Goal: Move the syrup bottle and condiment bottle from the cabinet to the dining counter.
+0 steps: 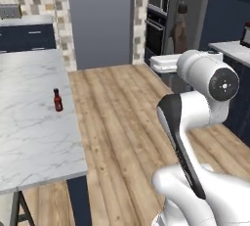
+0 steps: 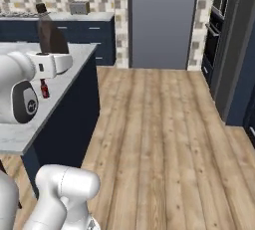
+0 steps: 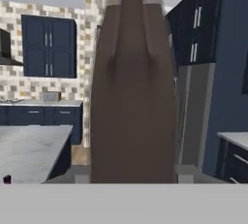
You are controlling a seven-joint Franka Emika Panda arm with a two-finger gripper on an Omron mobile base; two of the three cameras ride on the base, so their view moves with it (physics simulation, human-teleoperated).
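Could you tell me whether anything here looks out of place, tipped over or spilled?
Nothing stands out. The condiment bottle stands upright on the dining counter, with no spill around it. The syrup bottle is upright in the end effector, over the floor to the right of the counter.

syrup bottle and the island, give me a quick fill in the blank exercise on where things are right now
1. The syrup bottle is held in the robot's ____.
2. The condiment bottle stands upright on the ____ counter.
3. The floor beside the island is made of ____ planks.
4. The condiment bottle's cap is ____ in colour.

Missing words: tool; dining; wooden; black
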